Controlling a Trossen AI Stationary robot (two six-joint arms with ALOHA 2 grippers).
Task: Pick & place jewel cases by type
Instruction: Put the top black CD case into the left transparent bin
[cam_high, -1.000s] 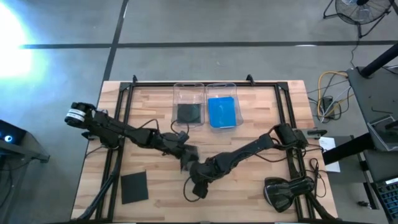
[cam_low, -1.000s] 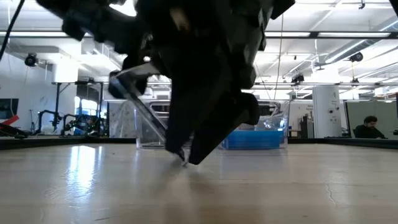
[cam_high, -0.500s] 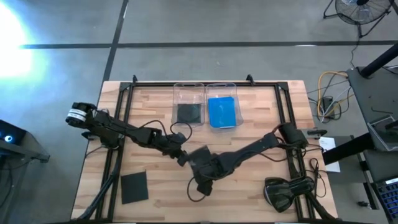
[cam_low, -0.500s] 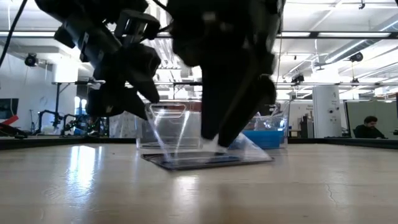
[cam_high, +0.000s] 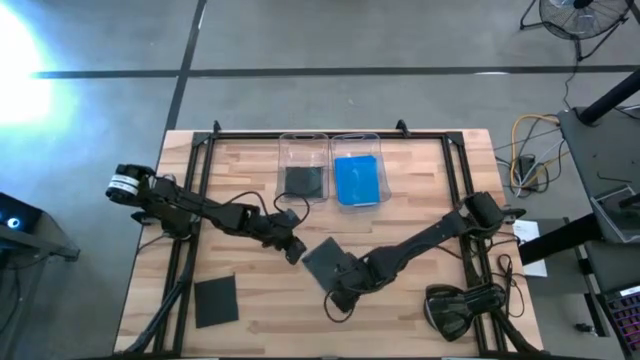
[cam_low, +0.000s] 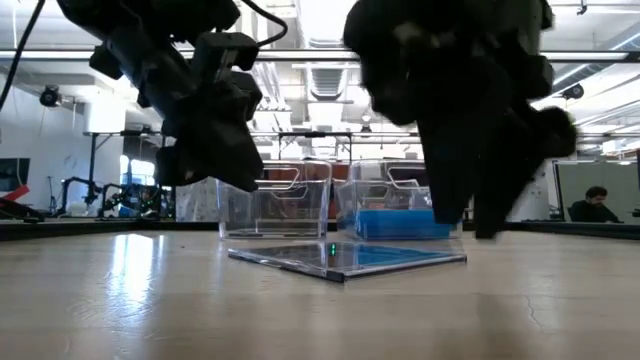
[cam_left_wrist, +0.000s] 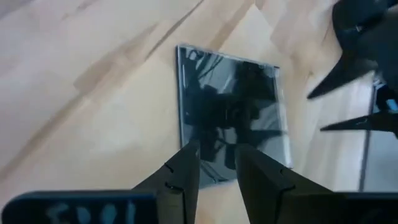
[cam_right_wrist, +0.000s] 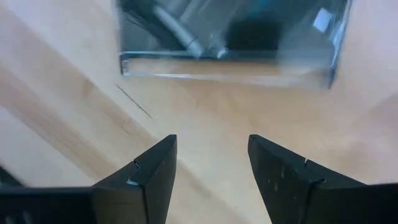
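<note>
Overhead, dark jewel case (cam_high: 322, 260) flat between pincers, wrist views: left (cam_left_wrist: 216, 163) narrow, right (cam_right_wrist: 212, 163) wide.

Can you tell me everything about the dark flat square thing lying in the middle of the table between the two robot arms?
It is a dark jewel case, thin, square and shiny plastic; its glossy face mirrors things above it in the left wrist view. It lies flat on the wooden table, turned at an angle to the table's edges. The left gripper is at one edge and the right gripper near the opposite side, open. Neither seems to hold it.
</note>
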